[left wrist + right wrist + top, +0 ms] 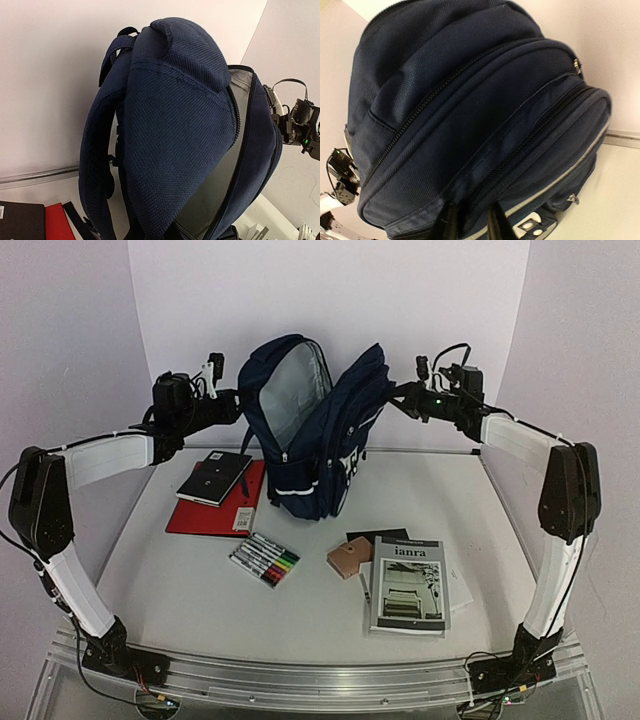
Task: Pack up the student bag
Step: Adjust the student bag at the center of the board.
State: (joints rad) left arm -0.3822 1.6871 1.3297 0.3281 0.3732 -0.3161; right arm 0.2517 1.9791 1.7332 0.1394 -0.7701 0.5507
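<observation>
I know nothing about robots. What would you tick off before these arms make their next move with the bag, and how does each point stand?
1. The student bag stands upright: ok.
2. Its main compartment is unzipped, grey lining showing: ok.
3. The left gripper is shut at the bag's left edge; pinching fabric: cannot tell.
4. The right gripper has a hold on the bag's front: cannot tell; fabric lies between its fingers.
5. The black notebook, marker set and booklet lie in the open on the table: ok.
6. A gripper free to fetch them: not ok; both are at the bag.
</observation>
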